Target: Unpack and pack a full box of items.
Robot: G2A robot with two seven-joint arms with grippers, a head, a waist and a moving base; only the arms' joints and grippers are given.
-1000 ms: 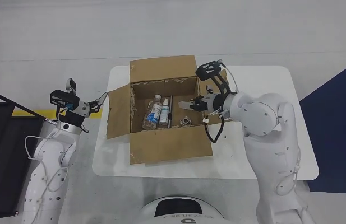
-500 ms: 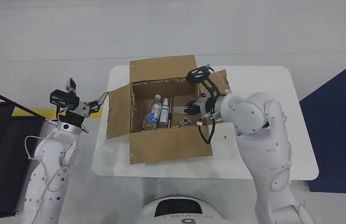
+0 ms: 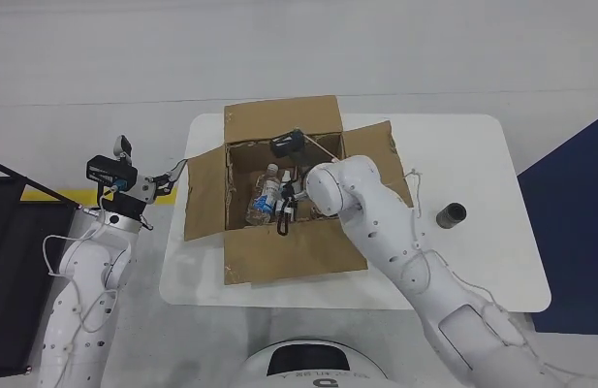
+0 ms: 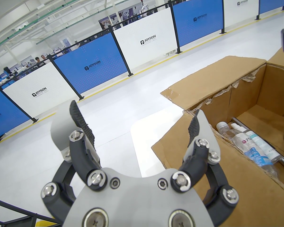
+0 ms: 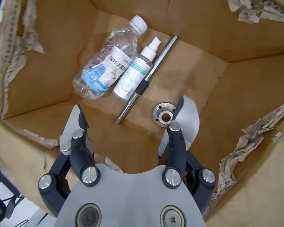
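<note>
An open cardboard box [image 3: 279, 118] stands mid-table. On its floor lie a clear water bottle [image 5: 108, 64], a white spray bottle [image 5: 135, 76], a metal rod [image 5: 146, 79] and a round metal flange [image 5: 163, 116]. My right gripper [image 5: 130, 106] hangs open inside the box [image 5: 203, 24], well above the floor, with nothing between its fingers. In the top view this right gripper [image 3: 284, 199] sits next to the bottles [image 3: 267, 194]. My left gripper [image 4: 135, 108] is open and empty, off the table's left side [image 3: 168, 182], pointing past the box [image 4: 227, 100].
A dark cylinder [image 3: 451, 214] stands on the white table [image 3: 473, 145] right of the box. The box flaps are spread outward, with torn paper tape along their edges [image 5: 248, 12]. A black frame [image 3: 13, 184] lies at the far left, beside the left arm.
My right arm has swung left and down into the box, from the right wall to over the rod and bottles. The dark cylinder is now uncovered. The left arm has not moved.
</note>
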